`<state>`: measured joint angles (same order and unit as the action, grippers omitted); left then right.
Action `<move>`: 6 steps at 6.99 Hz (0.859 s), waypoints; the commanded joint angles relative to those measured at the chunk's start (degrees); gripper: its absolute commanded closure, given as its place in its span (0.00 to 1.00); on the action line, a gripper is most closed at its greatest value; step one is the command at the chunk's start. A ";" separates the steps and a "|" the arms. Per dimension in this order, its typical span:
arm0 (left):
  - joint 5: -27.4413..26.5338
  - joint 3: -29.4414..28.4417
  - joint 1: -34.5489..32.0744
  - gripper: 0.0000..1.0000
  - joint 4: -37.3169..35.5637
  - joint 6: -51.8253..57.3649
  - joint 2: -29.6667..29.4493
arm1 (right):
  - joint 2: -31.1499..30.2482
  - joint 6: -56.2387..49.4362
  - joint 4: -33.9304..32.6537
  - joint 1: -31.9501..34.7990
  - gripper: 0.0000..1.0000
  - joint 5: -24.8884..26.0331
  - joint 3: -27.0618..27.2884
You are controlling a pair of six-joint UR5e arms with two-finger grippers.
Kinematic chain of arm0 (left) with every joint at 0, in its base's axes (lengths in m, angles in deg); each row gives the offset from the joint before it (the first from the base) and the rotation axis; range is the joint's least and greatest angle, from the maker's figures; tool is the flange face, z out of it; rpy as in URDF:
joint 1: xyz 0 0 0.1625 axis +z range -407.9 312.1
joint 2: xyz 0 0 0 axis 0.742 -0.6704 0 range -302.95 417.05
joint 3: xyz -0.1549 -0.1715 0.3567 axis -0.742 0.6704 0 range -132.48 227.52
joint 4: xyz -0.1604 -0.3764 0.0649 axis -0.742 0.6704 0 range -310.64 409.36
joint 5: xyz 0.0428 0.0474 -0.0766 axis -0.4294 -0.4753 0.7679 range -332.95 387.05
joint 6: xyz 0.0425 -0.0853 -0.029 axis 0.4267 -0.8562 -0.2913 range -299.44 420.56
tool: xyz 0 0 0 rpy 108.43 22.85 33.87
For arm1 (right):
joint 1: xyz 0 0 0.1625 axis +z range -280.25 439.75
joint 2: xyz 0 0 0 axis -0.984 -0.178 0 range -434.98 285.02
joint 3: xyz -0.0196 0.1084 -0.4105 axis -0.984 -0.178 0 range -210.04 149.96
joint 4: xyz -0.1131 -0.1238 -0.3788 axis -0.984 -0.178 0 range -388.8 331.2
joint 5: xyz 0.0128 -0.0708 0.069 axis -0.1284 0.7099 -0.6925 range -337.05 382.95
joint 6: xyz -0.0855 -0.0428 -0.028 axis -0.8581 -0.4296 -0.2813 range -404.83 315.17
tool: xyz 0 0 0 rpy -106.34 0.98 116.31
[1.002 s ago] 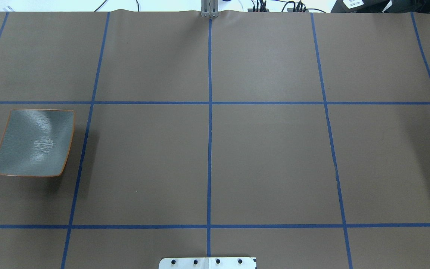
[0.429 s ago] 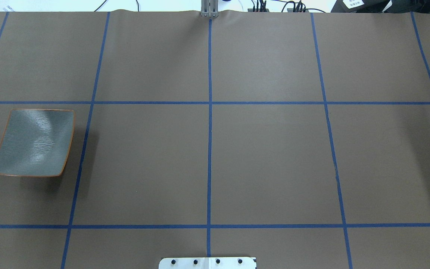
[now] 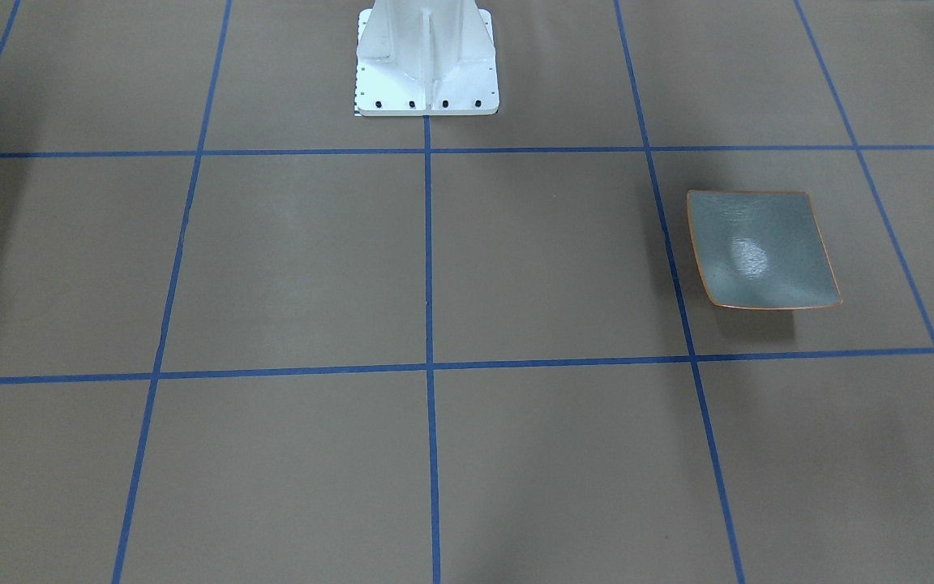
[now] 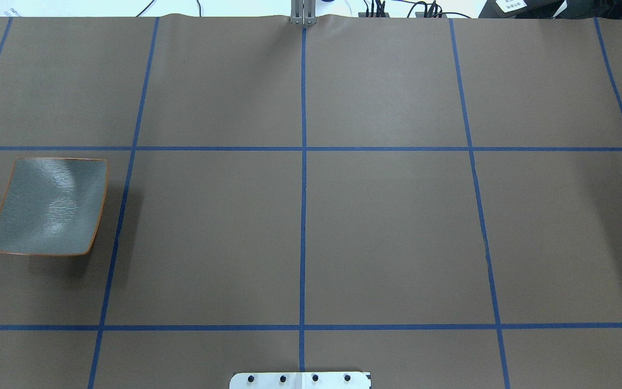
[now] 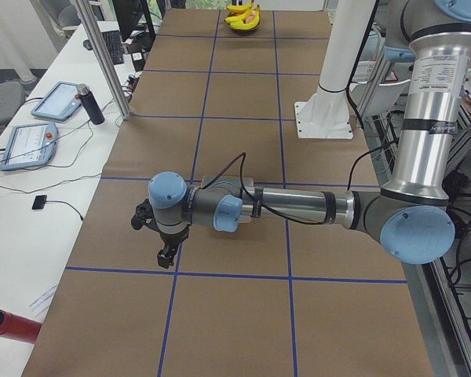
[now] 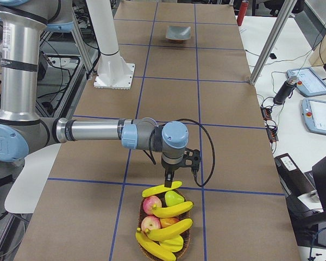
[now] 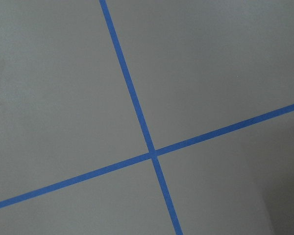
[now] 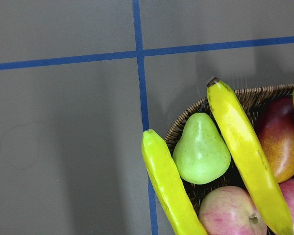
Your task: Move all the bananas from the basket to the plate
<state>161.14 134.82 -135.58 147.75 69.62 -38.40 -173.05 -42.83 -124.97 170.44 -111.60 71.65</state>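
From the front-facing camera, the small square grey-blue plate with the thin orange rim sits empty on the brown table gridded with blue tape, on the robot's left side, with no arm in sight. The overhead view shows the same as it did a second ago: the plate has not moved, nothing lies on it, and no arm has entered. So I judge that no transfer has begun. From the left end, the left gripper hangs well above bare table just beside the plate, which the arm mostly hides; I cannot tell whether its jaws are parted. From the right end, the right gripper points down well above the far rim of the brown wicker basket. The basket holds the glossy yellow bananas among red apples and a green pear, well apart from the plate. Its jaw state is likewise unreadable, and nothing appears to hang from it. The left wrist camera sees only tape lines. The right wrist camera looks down on two bananas lying across the basket rim, so the first pick seems close.
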 commanded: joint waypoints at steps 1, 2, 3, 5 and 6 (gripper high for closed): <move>0.20 -0.38 -0.03 0.00 0.05 -0.09 0.00 | 0.68 -6.88 -0.07 0.01 0.00 1.30 -1.48; 0.29 -0.38 -0.04 0.00 0.13 -0.70 0.00 | 1.03 -8.83 0.01 0.01 0.00 2.70 -3.49; 0.29 -0.20 0.05 0.00 0.13 -1.40 -0.09 | 2.43 -10.16 0.01 1.84 0.00 3.32 -5.86; 0.29 -0.11 -0.04 0.00 0.22 -1.41 -0.09 | 8.47 -18.40 0.01 6.16 0.00 6.55 -15.24; 0.29 0.06 0.05 0.00 0.22 -1.41 -0.09 | 9.90 -18.26 0.88 6.08 0.00 9.45 -16.77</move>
<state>161.43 134.74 -135.59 147.96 68.24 -38.48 -165.69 -59.55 -124.76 175.91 -105.25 58.19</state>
